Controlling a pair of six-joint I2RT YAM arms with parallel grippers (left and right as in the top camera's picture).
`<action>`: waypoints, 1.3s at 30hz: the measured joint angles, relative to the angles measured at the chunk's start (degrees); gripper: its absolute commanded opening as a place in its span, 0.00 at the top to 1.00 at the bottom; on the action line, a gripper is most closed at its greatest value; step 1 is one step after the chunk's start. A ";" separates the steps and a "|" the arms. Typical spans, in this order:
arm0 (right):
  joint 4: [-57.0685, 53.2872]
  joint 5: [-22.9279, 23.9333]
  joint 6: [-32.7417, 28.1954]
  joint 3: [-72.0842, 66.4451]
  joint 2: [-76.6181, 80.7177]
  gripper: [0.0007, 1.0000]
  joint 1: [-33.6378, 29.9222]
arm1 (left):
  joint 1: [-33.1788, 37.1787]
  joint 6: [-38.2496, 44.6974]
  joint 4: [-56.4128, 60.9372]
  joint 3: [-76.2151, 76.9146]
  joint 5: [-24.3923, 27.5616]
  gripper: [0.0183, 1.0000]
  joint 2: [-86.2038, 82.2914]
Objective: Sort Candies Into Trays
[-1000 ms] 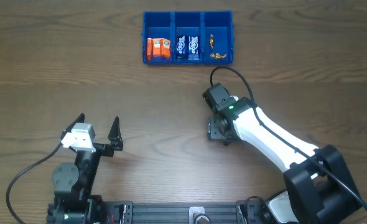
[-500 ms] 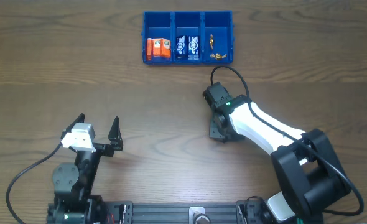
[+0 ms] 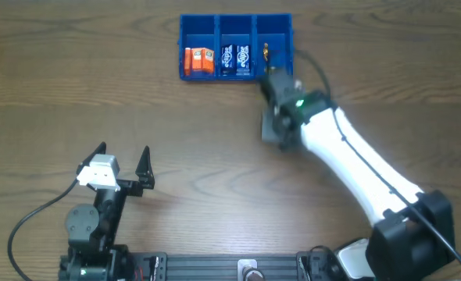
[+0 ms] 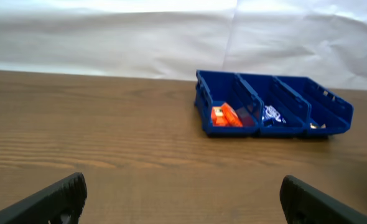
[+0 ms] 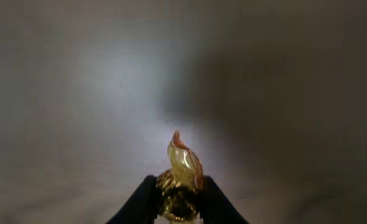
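Closest to the bases, the left gripper (image 3: 123, 150) sits parked high at about 7 o'clock over the wooden table (image 3: 58, 94). Its fingers are spread wide with nothing between them, so it's not really in this one.

The right gripper (image 3: 275, 131) is the one that matters. Its wrist view shows it pinched tight on a gold-wrapped candy (image 5: 183, 165). The candy's long axis runs in line with the fingers, and the twisted wrapper tail pokes out past the tips. The background there is a grey blur, so I can't tell what's directly underneath.

From above, the blue three-bin tray (image 3: 236, 17) lies at 12 o'clock from that gripper, just beyond it. The bins run lengthwise 12 to 6. The right arm is way nearer; for the left one the tray is off between 1 and 2 o'clock, well apart.

Bin contents:
- 9 o'clock bin: orange candies (image 3: 199, 61)
- Middle bin: blue-wrapped candies (image 3: 236, 58)
- 3 o'clock bin: gold candies (image 3: 271, 62)

My guess is the held one belongs in that 3 o'clock bin. That means a short push toward 12, with care not to clip the near wall.
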 measured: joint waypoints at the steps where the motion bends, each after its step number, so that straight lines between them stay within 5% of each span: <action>1: -0.94 0.70 -1.42 5.84 0.48 0.80 -1.40 | 0.00 0.02 0.02 0.00 0.00 0.00 0.00; 9: 0.15 4.13 -10.29 42.66 19.58 0.79 -8.96 | 0.00 0.00 0.00 0.02 0.00 0.00 0.00; 14: 5.51 4.66 -12.92 46.51 32.24 0.77 -9.22 | 0.00 0.00 0.00 0.02 0.00 0.00 0.00; 18: 8.24 4.94 -13.88 46.49 37.57 0.67 -9.42 | 0.00 0.00 0.00 0.02 0.00 0.00 0.00; 21: 9.44 5.11 -14.03 46.56 37.86 0.41 -9.40 | 0.00 0.00 0.00 0.02 0.00 0.00 0.00; 26: 9.09 5.16 -14.49 46.56 37.77 0.32 -9.64 | 0.00 0.00 0.00 0.02 0.00 0.00 0.00; 33: 2.10 6.54 -17.51 44.41 23.30 0.20 -10.91 | 0.00 0.00 0.00 0.00 -0.02 0.00 0.00; 39: 13.07 10.62 -19.34 25.79 -8.28 0.03 -12.50 | 0.00 0.02 0.02 0.02 -0.02 0.00 0.00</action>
